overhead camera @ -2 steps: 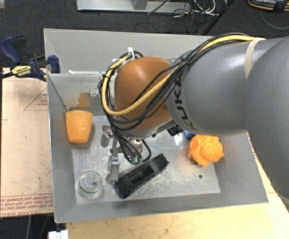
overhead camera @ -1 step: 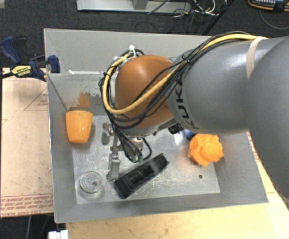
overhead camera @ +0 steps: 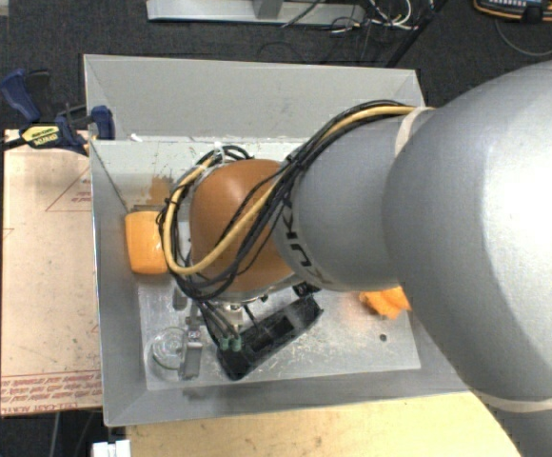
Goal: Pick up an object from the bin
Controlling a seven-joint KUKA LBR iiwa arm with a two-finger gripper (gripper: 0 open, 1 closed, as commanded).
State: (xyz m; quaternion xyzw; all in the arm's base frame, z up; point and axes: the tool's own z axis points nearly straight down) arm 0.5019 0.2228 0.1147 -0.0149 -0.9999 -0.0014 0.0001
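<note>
My gripper [overhead camera: 194, 343] reaches down under the arm's wrist into the front left part of the bin. Right beside it on the left, a small clear round thing [overhead camera: 167, 348], like a glass cup, rests on the floor. The long black slanted thing [overhead camera: 274, 334] with a green bit at its lower end is the gripper's own body. I cannot tell whether the round thing touches the gripper. A yellow-orange block [overhead camera: 147, 244] leans against the left wall, farther back.
A small orange piece [overhead camera: 384, 301] lies near the bin's right side, partly under the arm. The arm, its orange dome and looped cables hide the middle and back of the bin. The bin walls stand close on the gripper's left and front.
</note>
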